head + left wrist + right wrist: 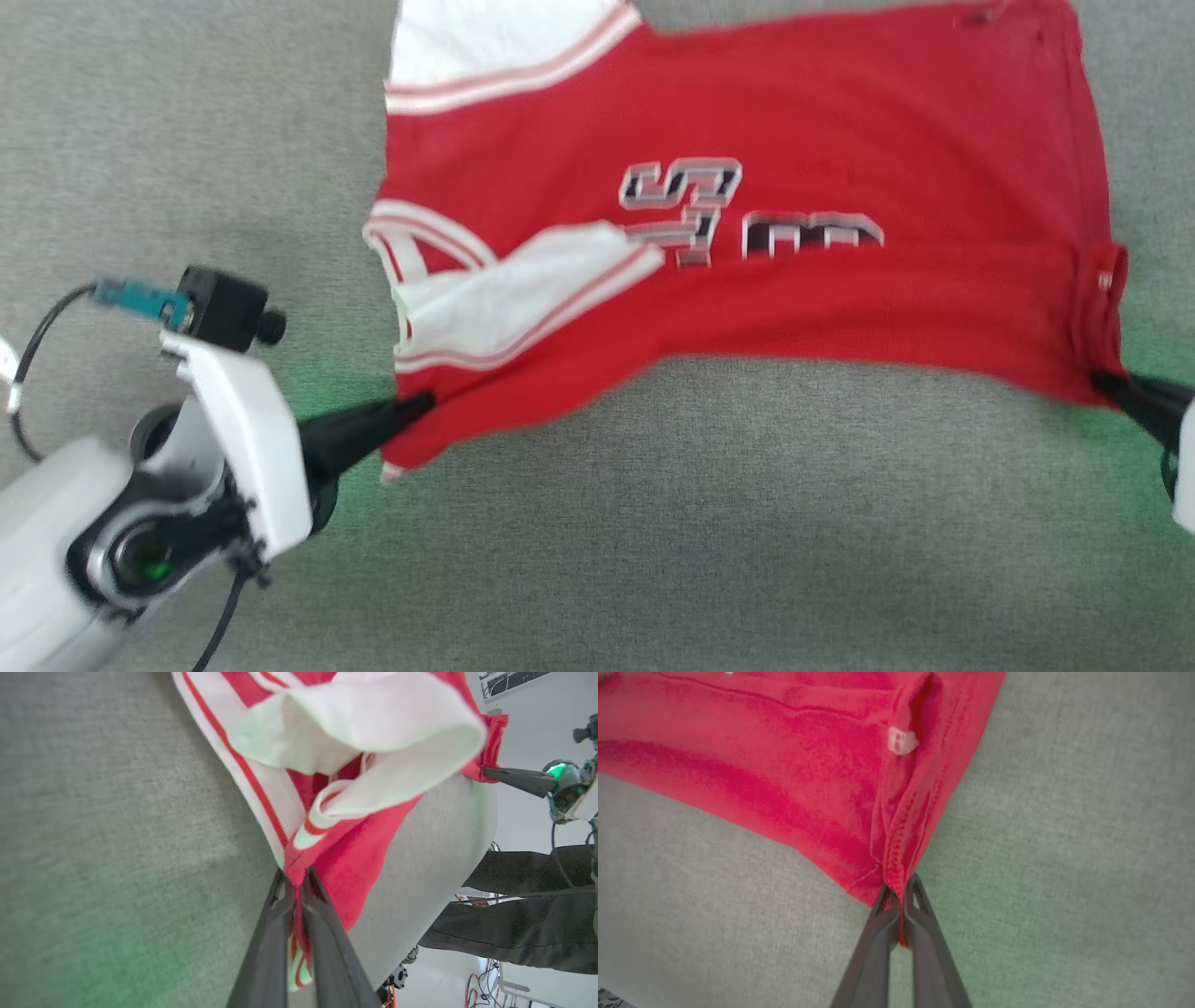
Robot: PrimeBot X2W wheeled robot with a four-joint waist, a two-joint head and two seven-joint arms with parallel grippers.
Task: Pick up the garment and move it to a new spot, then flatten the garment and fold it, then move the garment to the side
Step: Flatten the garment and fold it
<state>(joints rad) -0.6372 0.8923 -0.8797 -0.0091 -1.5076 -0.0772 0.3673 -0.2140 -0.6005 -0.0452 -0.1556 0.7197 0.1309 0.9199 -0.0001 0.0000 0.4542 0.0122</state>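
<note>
cut off at the top edge of the head view: the far part of the garment (747,299), spread wide across a grey cloth surface (653,541). blurred, so hard to read the printed characters on the chest. pinched at both near corners: left gripper (425,403) pressed tight on the striped sleeve-side corner, right gripper (1102,381) pressed tight on the red hem corner, its body mostly cut off by the frame edge. one white sleeve folded over onto the red front

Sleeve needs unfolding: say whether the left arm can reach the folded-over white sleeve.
Probably not yet: the left gripper is shut on a corner of the red cloth top; the white sleeve lies near and uncovered.
</note>
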